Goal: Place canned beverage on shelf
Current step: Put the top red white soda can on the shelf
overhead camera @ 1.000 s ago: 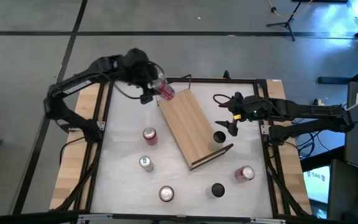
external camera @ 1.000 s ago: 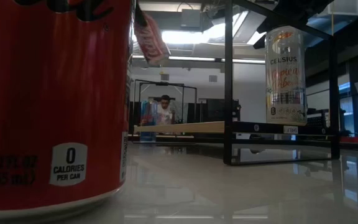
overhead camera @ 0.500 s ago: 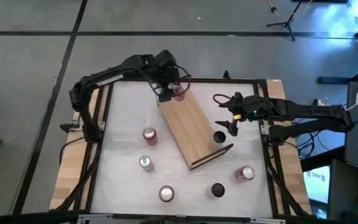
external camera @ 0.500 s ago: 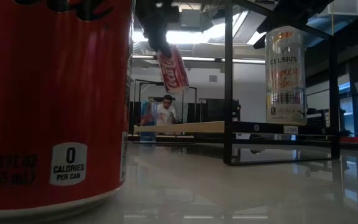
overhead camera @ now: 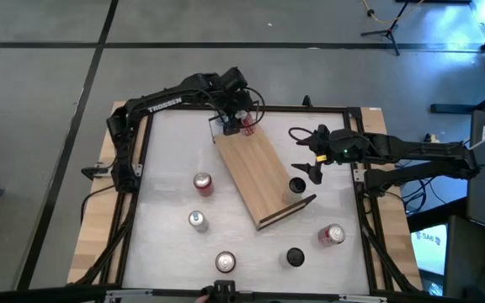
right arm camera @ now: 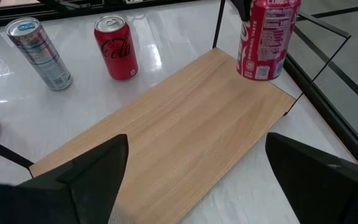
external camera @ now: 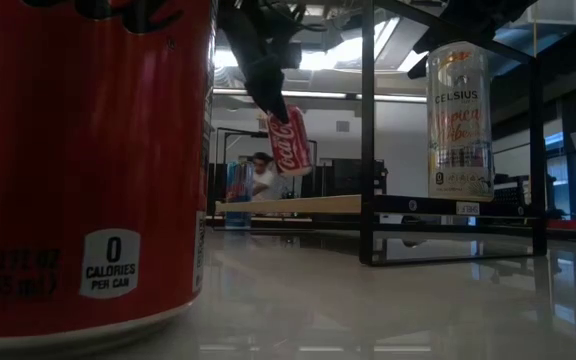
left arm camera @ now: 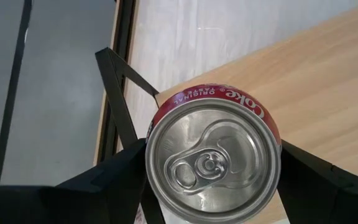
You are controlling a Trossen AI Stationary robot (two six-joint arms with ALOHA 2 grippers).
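A red Coke can point(overhead camera: 247, 124) hangs tilted over the far end of the shelf point(overhead camera: 263, 177), a light-wood board with black wire rails lying aslant mid-table. My left gripper point(overhead camera: 232, 118) is shut on the can. In the low view the can point(external camera: 290, 142) is clear of the board point(external camera: 288, 205). The right wrist view shows the can point(right arm camera: 266, 37) above the board's far corner. My right gripper point(overhead camera: 314, 158) waits open at the table's right side, nothing between its fingers. My left gripper pinches the can by its side walls just below the top rim point(left arm camera: 160, 134), one finger point(left arm camera: 120, 177) on each side. It comes from above, slanting down. The can hangs below the fingers, tilted, its top point(left arm camera: 213, 163) toward the wrist, clear of the shelf.
Left of the shelf stand a red can point(overhead camera: 202, 183) and a silver can point(overhead camera: 197, 220). Another can point(overhead camera: 225, 262) stands near the front edge. A dark-topped can point(overhead camera: 297, 186) stands on the shelf's near right end, with a red can point(overhead camera: 333, 235) and a dark can point(overhead camera: 295, 257) at the near right.
My left gripper has carried the can from beyond the shelf's far left corner toward the table's right edge and downward, until it is over the shelf's far end. The can has tipped from lying aslant to nearer upright. The grip is unchanged.
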